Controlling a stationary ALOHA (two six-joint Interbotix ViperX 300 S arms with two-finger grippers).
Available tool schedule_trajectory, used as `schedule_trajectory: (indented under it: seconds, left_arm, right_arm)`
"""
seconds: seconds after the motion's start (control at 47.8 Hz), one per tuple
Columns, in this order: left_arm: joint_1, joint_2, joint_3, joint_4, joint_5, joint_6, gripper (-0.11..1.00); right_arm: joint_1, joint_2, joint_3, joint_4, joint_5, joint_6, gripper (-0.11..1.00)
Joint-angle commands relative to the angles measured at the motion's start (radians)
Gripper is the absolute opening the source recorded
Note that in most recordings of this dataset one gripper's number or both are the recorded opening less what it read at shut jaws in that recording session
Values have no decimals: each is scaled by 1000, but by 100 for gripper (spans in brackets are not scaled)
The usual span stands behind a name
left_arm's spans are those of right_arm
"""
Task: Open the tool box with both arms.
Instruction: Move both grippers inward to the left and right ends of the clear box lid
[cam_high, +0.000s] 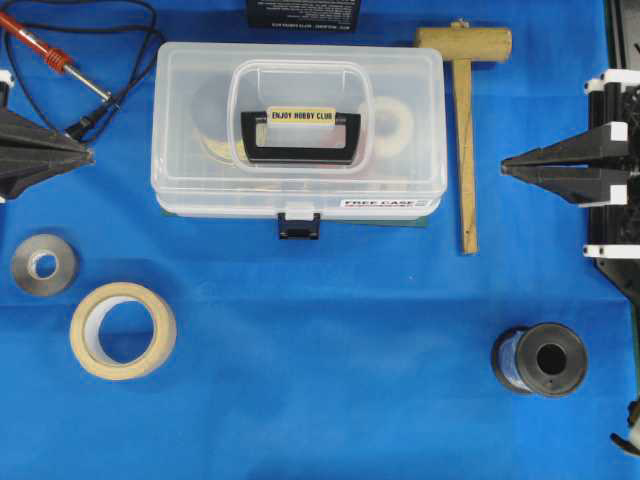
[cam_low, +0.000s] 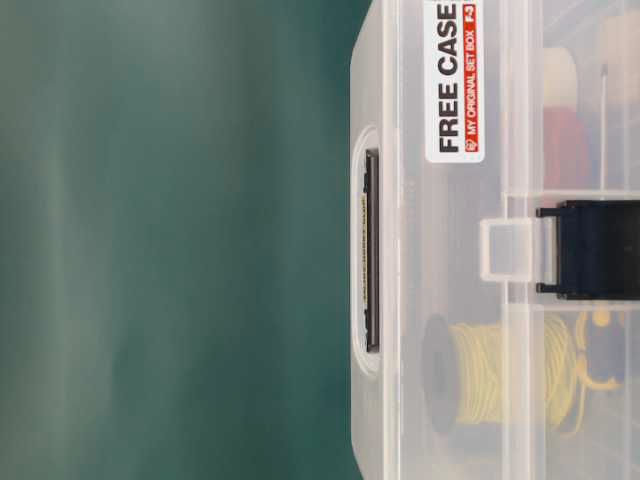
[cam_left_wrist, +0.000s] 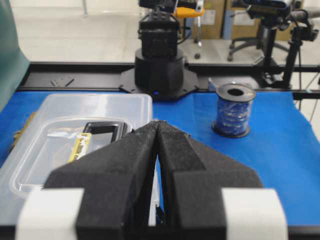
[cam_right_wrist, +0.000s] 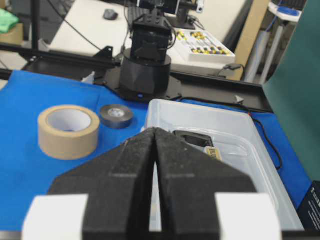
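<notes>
Clear plastic, matt cloth, bare wood

The tool box (cam_high: 300, 120) is glossy translucent plastic with a black plastic latch (cam_high: 299, 226); the blue cloth (cam_high: 330, 390) under it looks matt. The mallet (cam_high: 465, 120), upper right, is unfinished wood; the masking tape (cam_high: 122, 330), lower left, papery; both grippers' (cam_left_wrist: 158, 125) fingers (cam_right_wrist: 120, 170) rough, matt black.

Blue table cloth (cam_high: 330, 400), green backdrop (cam_low: 170, 240).

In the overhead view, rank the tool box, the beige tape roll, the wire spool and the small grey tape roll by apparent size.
1. tool box
2. beige tape roll
3. wire spool
4. grey tape roll
</notes>
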Motion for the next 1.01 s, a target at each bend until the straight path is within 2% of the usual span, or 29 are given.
schedule_trajectory:
  seconds: [0.0, 0.293, 0.545, 0.586, 0.691, 0.838, 0.901, 0.984]
  left_arm:
    - [-2, -5, -28, -38, 31, -2, 0]
    - [8, -81, -44, -38, 314, 8, 0]
    - [92, -97, -38, -38, 526, -3, 0]
    - [109, -97, -35, -38, 546, -3, 2]
    - [140, -89, -20, -38, 584, 6, 25]
    - [156, -40, 11, -35, 588, 12, 70]
    - [163, -18, 17, -34, 588, 12, 84]
    - [179, 9, 23, -31, 584, 15, 92]
  right_arm:
    - [-3, 8, -34, 0, 0, -2, 0]
    - [-34, 6, -83, 23, 259, 28, 0]
    - [-55, 8, -95, 25, 417, 67, 1]
    - [-64, 8, -95, 25, 453, 75, 7]
    - [-100, 15, -91, 23, 554, 101, 34]
    - [-126, 44, -86, 18, 644, 114, 76]
    - [-137, 57, -83, 17, 667, 114, 86]
    - [-166, 84, -77, 12, 684, 115, 85]
